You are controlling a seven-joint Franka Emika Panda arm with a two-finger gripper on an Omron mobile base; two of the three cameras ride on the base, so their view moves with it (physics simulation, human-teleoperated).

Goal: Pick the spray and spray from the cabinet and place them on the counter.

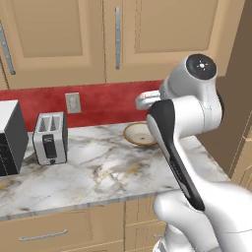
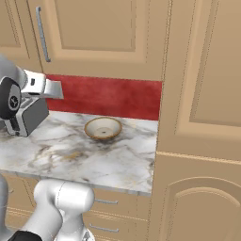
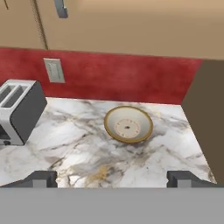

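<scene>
Hovering wide open and empty, the two-finger gripper [image 3: 111,178] faces the white-grey veined marble counter [image 3: 144,166] near a cream gold-rimmed bowl [image 3: 128,124]; the light tan wooden cabinet [image 1: 162,34] above has its doors closed, hiding whatever is inside

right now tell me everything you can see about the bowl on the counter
The bowl is small, round and shallow, cream inside with a tan-gold rim and a faint ring at its centre; it looks ceramic. It stands upright and empty on the marble counter, towards the back, just ahead of the red backsplash and right of the toaster, apart from it. Nothing but the counter touches it.
</scene>
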